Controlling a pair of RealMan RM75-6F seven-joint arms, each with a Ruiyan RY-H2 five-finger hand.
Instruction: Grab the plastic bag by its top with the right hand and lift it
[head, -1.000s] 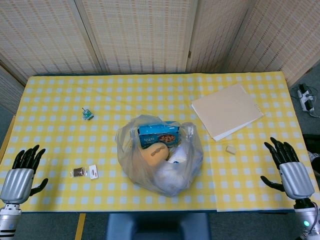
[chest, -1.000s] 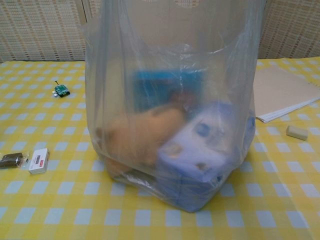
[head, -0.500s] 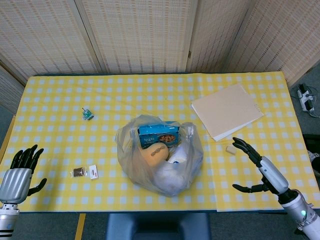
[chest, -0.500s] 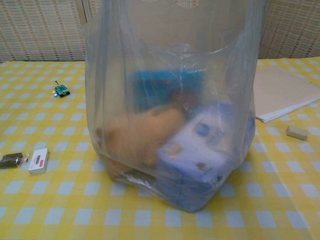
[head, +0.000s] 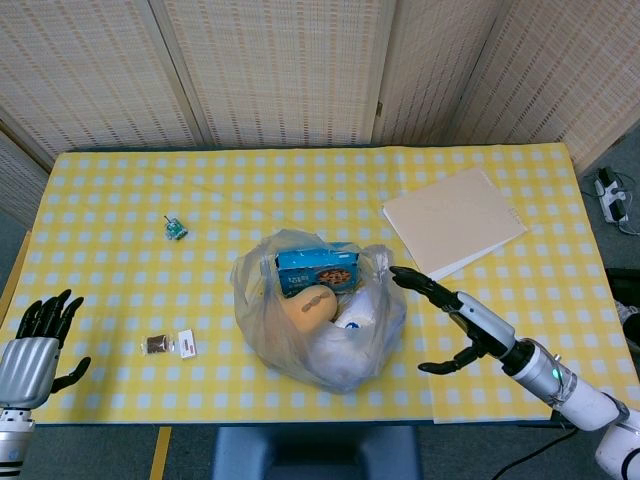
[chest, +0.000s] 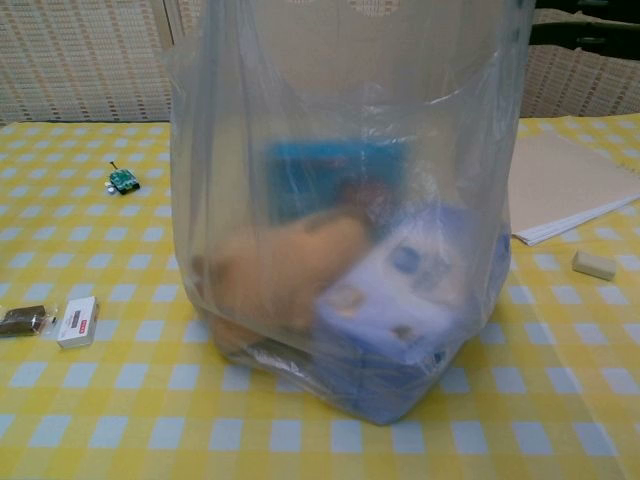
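The plastic bag (head: 320, 318) was seen standing upright near the middle of the tabletop's (head: 120, 180) front edge, its open top gathered loosely above a blue box (head: 316, 268), a tan item and pale packages. The right robot hand (head: 455, 325) was held just beside the bag toward the tabletop's right edge, fingers spread and holding nothing, fingertips pointed at the bag's upper rim and close to it; contact could not be confirmed. The bag lay toward the left edge from this hand, with its long axis vertical, so the top was judged reachable by a short inward move. The left robot hand (head: 35, 345) was parked at the front-left corner, fingers apart and empty, well away from the bag. In the chest view the bag (chest: 345, 200) filled most of the frame; its top was cut off, and only dark fingers (chest: 590, 30) showed at the upper right edge. The contents were blurred through the plastic.
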